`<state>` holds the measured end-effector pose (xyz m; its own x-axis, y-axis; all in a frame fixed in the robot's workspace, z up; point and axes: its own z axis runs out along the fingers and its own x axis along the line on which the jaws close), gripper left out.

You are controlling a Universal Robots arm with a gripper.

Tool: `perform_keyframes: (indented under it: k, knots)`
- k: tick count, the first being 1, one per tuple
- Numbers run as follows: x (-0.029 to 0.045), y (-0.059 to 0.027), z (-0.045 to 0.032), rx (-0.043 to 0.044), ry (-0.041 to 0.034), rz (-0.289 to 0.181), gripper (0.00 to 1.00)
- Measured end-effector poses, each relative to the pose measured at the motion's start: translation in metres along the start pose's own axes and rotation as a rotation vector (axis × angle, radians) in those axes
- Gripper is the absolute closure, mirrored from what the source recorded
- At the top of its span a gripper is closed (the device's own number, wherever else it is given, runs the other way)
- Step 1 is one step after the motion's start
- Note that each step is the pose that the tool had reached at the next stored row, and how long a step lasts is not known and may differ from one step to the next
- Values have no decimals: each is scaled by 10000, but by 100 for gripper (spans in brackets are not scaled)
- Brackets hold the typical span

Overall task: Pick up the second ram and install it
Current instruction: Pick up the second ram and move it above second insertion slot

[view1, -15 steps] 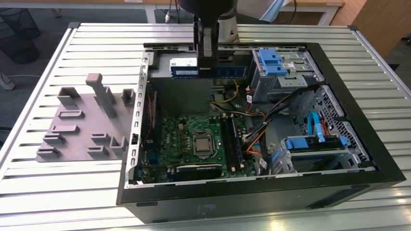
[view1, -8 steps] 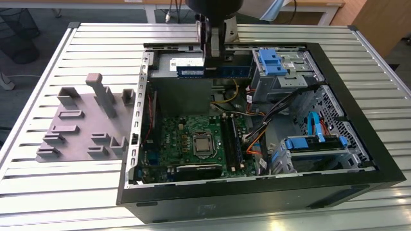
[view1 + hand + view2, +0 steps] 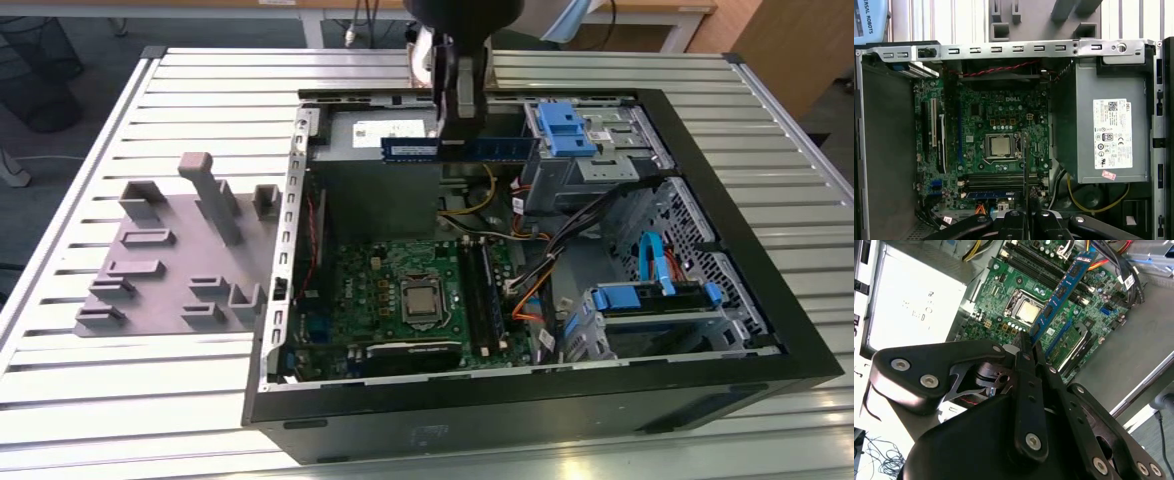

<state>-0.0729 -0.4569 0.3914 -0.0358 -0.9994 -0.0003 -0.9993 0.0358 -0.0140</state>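
Observation:
The second ram (image 3: 481, 147) is a long blue stick with a white label. My gripper (image 3: 454, 128) is shut on it near its middle and holds it level, on edge, above the open computer case. In the second wrist view the ram (image 3: 1064, 287) juts out from my gripper (image 3: 1029, 342) over the green motherboard (image 3: 1004, 295). In the first wrist view it shows edge-on as a thin dark line (image 3: 1024, 165) rising from my gripper (image 3: 1024, 214), over the dark memory slots (image 3: 994, 179) beside the processor socket (image 3: 1001, 146).
The black case (image 3: 747, 300) lies open on a slatted metal table (image 3: 160, 110). A power supply (image 3: 1109, 135) sits beside the motherboard, with cables (image 3: 534, 240) and blue drive latches (image 3: 567, 130) nearby. A grey holder fixture (image 3: 174, 250) stands at the exterior view's left.

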Motion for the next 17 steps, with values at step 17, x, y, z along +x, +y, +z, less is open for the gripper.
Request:
perform_keyframes:
  k: [17]
  knots:
    - [-8,-248,3,0,1,0,86]
